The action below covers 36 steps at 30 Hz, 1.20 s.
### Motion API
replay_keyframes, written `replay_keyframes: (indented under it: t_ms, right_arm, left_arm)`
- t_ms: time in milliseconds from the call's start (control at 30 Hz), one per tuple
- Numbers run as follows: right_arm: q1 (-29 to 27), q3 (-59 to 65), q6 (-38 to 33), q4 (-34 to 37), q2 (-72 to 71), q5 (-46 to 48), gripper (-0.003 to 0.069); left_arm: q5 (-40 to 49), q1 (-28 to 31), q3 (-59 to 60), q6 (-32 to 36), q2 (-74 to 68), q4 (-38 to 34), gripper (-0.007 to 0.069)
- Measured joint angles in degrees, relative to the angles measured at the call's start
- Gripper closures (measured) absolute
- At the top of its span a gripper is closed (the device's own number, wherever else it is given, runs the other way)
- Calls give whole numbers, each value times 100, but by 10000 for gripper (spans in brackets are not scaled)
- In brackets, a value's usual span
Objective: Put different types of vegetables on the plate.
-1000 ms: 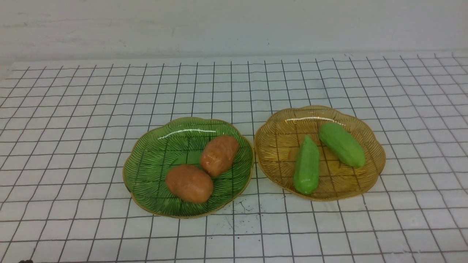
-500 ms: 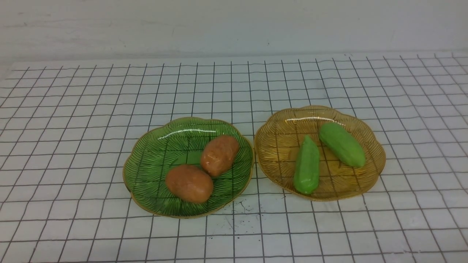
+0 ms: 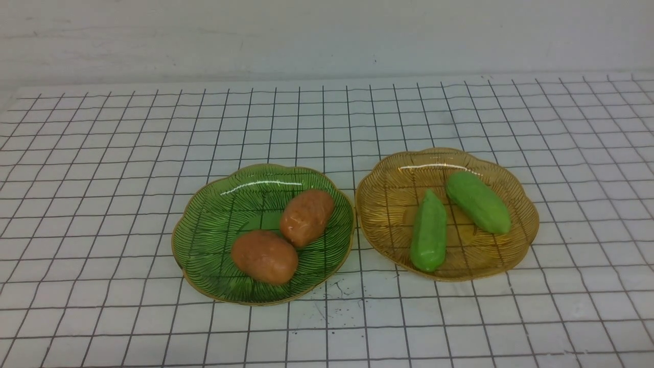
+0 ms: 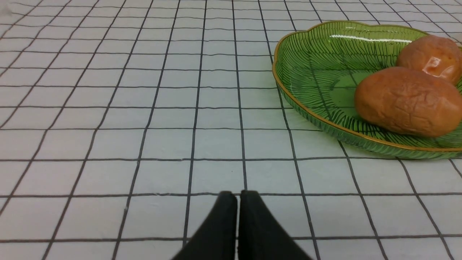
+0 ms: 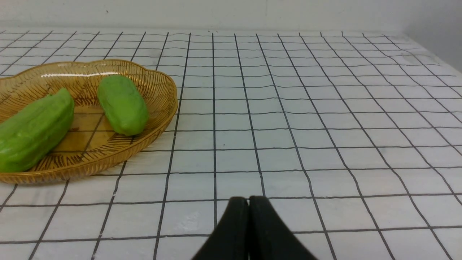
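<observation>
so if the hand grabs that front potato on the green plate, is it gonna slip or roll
The front potato looks glossy, so it may slip in a shallow pinch. Its rounded oval shape suggests it could roll if nudged, though the green plate curves up around it and the other potato sits close behind, which should limit that.

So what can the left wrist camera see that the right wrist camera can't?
Only the left wrist view shows the green plate with the two potatoes, the nearer one and the farther one, plus the shut left gripper. Only the right wrist view shows the amber plate with two green cucumber-like pieces, plus the shut right gripper. Both show the gridded white tabletop.
</observation>
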State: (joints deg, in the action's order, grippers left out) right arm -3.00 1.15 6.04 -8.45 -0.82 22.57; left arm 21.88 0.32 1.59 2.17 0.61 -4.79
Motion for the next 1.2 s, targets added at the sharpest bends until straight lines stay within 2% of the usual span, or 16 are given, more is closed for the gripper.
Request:
replay_keyframes:
  t_ms: [1200]
  right_arm:
    - [0,0,-74,0,0,0,673]
  left_arm:
    - [0,0,0,0,0,5,632]
